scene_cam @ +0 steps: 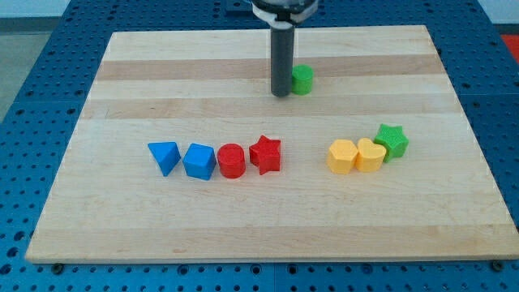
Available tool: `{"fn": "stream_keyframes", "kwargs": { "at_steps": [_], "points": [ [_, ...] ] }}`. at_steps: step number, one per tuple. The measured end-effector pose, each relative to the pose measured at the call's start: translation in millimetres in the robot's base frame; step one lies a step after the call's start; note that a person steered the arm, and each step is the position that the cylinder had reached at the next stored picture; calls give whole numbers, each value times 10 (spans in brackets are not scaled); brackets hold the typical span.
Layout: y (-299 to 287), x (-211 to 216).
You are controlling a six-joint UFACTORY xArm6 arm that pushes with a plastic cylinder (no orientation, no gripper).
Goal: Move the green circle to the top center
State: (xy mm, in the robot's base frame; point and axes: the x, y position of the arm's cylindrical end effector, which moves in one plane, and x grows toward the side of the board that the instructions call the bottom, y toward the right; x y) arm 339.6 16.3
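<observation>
Green circle (302, 79) right of my tip (280, 94)

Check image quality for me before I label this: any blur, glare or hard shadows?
Camera view: sharp and evenly lit, no glare on the wooden board; only soft, short shadows under the blocks. My tip sits at the green circle's left side, both crisp; the rod's mount is cropped at the view's top.

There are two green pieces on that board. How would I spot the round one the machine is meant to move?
Look along the wooden board's top edge, near the middle, where the dark rod comes down. My tip sits just to the view's left of the green circle. It stands alone up there, round, while the green star is pointed and sits beside the yellow blocks lower right.
</observation>
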Motion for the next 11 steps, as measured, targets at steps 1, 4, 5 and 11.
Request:
{"fn": "stream_keyframes", "kwargs": {
  "at_steps": [1,4,5,11],
  "points": [
    [0,-168],
    [-60,396],
    [651,497],
    [74,-404]
  ]
}}
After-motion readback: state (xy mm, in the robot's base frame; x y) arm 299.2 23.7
